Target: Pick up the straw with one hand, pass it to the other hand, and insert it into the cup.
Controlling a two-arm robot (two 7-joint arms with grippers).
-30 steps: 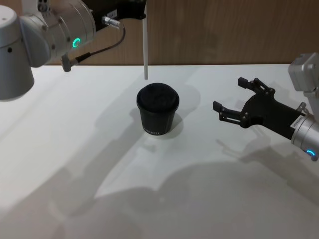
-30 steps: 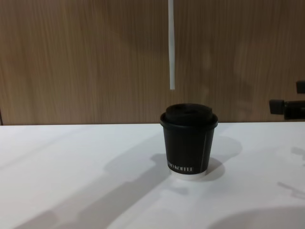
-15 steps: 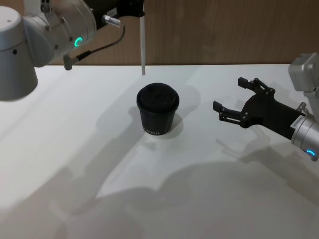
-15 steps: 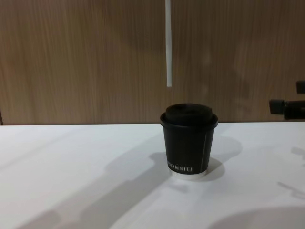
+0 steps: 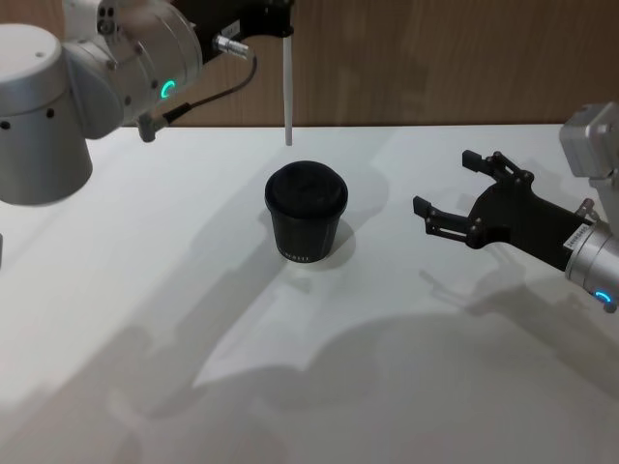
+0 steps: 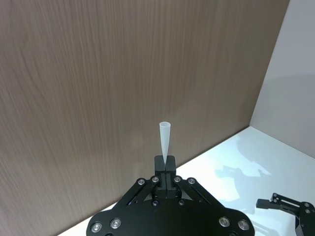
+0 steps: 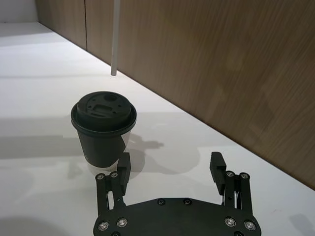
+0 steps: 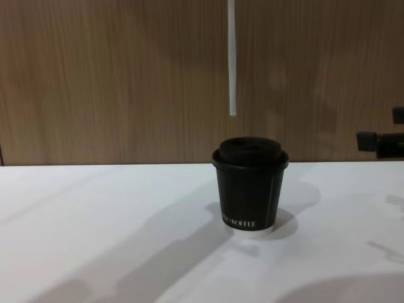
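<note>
One wrist view shows left tool clamping the straw.

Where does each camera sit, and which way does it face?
Head: high, facing down at the cup; left gripper holds the straw, right gripper open.
Chest: low, facing level across the table; right fingertips at its edge.
Left wrist: behind the left gripper, facing along the straw to the wall.
Right wrist: behind the right gripper, facing the cup.
Shared: all four show the straw.
</note>
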